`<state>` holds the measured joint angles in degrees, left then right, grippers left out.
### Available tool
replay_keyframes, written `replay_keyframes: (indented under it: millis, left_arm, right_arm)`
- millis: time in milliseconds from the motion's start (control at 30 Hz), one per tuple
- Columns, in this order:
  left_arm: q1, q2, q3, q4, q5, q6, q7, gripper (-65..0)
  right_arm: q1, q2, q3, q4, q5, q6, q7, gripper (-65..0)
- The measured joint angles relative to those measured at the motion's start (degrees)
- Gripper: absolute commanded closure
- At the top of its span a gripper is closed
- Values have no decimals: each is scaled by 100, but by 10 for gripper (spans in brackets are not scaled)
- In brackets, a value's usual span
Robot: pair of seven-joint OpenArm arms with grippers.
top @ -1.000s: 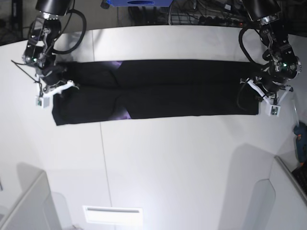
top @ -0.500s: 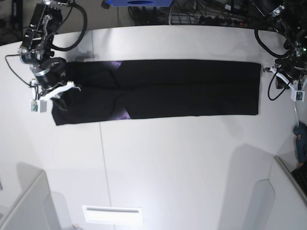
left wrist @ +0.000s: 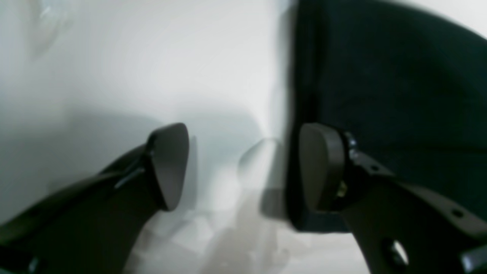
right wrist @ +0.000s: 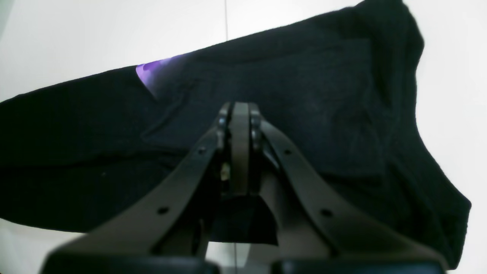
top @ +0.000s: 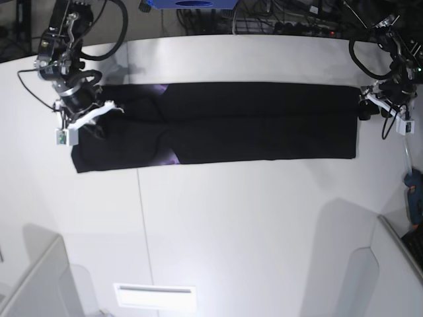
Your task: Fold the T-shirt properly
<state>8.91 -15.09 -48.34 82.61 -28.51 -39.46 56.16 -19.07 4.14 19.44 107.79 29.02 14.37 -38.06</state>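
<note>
From where I stand, the T-shirt lies as a long black band across the far half of the white tabletop, its long axis running side to side, with a bit of purple print peeking out at 2 spots left of the middle.

Starting at the left end, the right tool sits over the cloth near that end. In the right wrist view its jaws are pressed flat together, and the right tool hangs well above the black fabric; I cannot tell whether any cloth is pinched between them, as no fold rises into the jaws. The end of the band here is rumpled, with a loose corner pointing toward the near edge.

Moving along the middle, the band lies fairly flat, with a seam line running along its length.

At the right end, the left tool hovers just off the shirt's short edge, over bare tabletop. The left wrist view shows the left tool standing well open with nothing in it, one finger over white surface and the other right at the cloth's border.

As I judge it, the next fold has to bring 1 end over toward the other along that long axis. Each arm is nearest its own end, and the shirt lies inward from both.
</note>
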Motion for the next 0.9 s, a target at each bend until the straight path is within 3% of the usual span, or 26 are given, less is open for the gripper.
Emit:
replay_keyframes:
  millis: [400, 500, 900]
  left_arm:
    - [-160, 57, 46, -101, -50, -2, -42, -434]
    - [-229, 33, 358, -127, -35, -2, -48, -434]
    - [-557, -28, 452, -837, -208, -26, -289, -433]
  right_arm:
    - [2, -22, -286, 0, 7, 0, 28, 0]
    - [4, -22, -295, 0, 7, 0, 37, 0]
    - [0, -7, -291, 0, 4, 0, 33, 0]
